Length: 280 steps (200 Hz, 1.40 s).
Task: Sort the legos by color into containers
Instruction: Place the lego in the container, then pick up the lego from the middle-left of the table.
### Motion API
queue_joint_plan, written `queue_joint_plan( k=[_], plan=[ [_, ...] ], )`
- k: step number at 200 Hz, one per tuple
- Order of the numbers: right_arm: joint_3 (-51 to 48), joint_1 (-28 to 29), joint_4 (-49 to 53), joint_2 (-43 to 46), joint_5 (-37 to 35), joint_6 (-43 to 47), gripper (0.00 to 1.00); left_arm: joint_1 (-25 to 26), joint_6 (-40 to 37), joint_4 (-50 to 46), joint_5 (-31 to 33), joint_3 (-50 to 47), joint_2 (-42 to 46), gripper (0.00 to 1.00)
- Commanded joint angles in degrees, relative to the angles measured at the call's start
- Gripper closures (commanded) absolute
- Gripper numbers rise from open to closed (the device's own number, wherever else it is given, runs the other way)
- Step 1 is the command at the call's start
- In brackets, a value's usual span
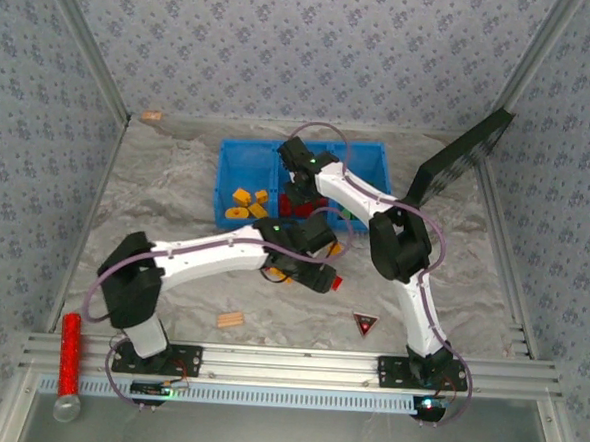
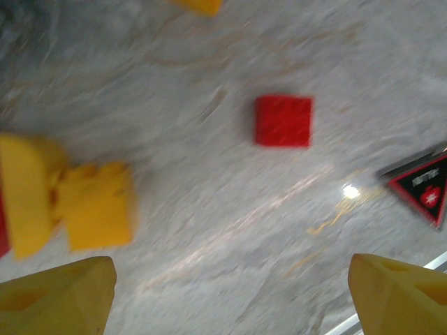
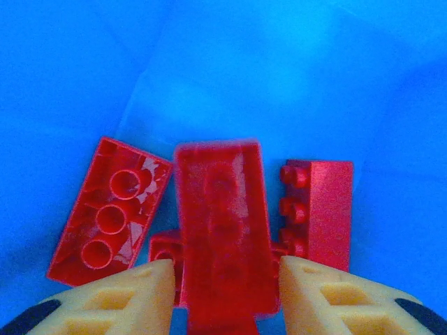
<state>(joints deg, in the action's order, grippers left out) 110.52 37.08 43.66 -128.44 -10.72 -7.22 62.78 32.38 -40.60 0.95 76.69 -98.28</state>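
right gripper (image 3: 227, 271) points down, fingers (image 3: 136, 296) flanking a red brick (image 3: 223, 223).

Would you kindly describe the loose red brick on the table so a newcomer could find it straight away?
Start at the blue bin at the back of the table and come toward the near edge. Between the bin and the dark triangle lies a square red brick, flat on the table. It sits alone, apart from the yellow bricks nearby.
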Motion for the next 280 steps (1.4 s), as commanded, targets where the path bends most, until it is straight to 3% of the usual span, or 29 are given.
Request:
queue_joint_plan(
  k=[1, 35, 113, 154, 223, 280],
  plan=[
    [1.0, -0.8, 0.1, -0.9, 1.6, 1.2, 0.51, 1.3, -2.6, -1.8, 1.6, 5.2, -5.6, 0.15],
    [-0.2, -1.3, -1.1, 1.6, 3.4, 1.4, 0.43, 2.1, -3.3, -2.0, 2.7, 9.5, -11.8, 0.15],
    [-3.4, -4.3, -4.7, 12.4, 10.5, 0.4, 0.36, 3.2, -5.0, -4.1, 4.5, 17.4, -21.2, 0.18],
    [-9.4, -7.7, -6.2, 20.6, 11.6, -1.0, 0.35, 3.3, -4.2, -7.1, 4.7, 19.1, -24.1, 0.21],
    [-23.6, -18.0, -8.4, 35.7, 12.2, -6.0, 0.35, 3.3, -4.1, -6.2, 4.0, 18.7, -26.1, 0.29],
    [-34.1, -21.9, -8.6, 42.9, 13.0, -8.3, 0.35, 3.5, -4.9, -5.4, 4.6, 21.7, -28.4, 0.4]
  ],
)
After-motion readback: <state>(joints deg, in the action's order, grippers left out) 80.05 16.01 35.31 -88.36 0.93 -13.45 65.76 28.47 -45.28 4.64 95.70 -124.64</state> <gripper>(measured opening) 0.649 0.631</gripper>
